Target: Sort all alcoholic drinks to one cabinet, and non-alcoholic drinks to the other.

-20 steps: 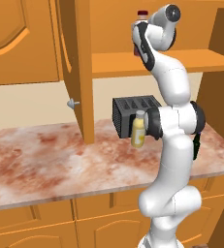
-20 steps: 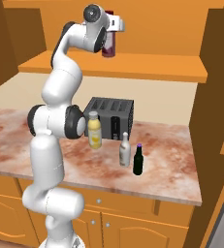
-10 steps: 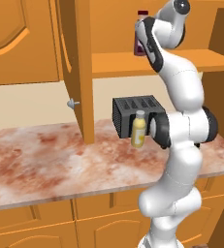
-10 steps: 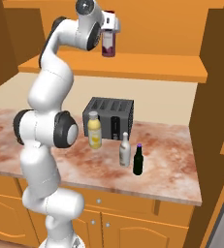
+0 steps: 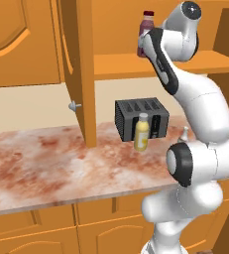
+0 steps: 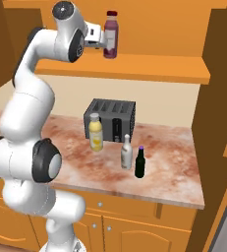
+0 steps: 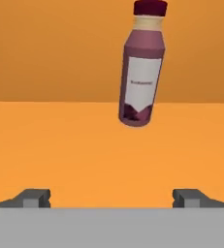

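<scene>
Purple-maroon plastic, red-capped, the stout bottle [image 7: 141,68] stands on the orange cabinet shelf [image 6: 149,73], upright in the base views and leaning only as the hand view rolls; it sits at about one o'clock from the gripper [image 7: 111,197], apart from it, with bare shelf between. The fingers [image 7: 33,197] stand wide apart and hold nothing. The first non-alcoholic drink appears delivered. Remaining on the marbled counter [image 5: 41,163]: the pale yellow bottle [image 6: 96,134] just in front of the dark toaster [image 6: 112,118], with the whitish glass bottle [image 6: 127,152] and the dark green-black bottle [image 6: 140,162] close together at about four o'clock from it. Risks, as judged: the wrist remains close to the shelved bottle in the right base view, so a sideways swing on withdrawal could clip and topple it off the shelf. The open cabinet door [image 5: 79,69] hangs near the arm's path. The two glass bottles stand nearly touching; closing on one could knock over its neighbour. Placing the yellow bottle with the alcohol would spoil the sort.
</scene>
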